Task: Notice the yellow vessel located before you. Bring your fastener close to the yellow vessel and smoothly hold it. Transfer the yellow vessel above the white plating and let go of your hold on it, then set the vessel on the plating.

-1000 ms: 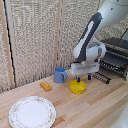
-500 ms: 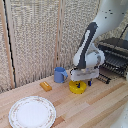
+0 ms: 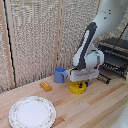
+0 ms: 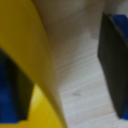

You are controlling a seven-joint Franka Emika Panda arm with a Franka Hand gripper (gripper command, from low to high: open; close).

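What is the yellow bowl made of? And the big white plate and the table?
The yellow bowl looks like smooth plastic: bright, even colour and a thin rim. The white plate seems glazed ceramic, with a faint patterned rim, though it could be melamine. The table looks like pale wood, with visible grain and plank lines.

White arm bent low, gripper (image 3: 81,82) fingers (image 4: 114,65) apart

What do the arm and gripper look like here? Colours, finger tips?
The arm is bulky, white with a dark grey band along one link. The gripper is a whitish flat block with short dark fingers; the wrist view shows blue on them. Small dark markings are discernible.
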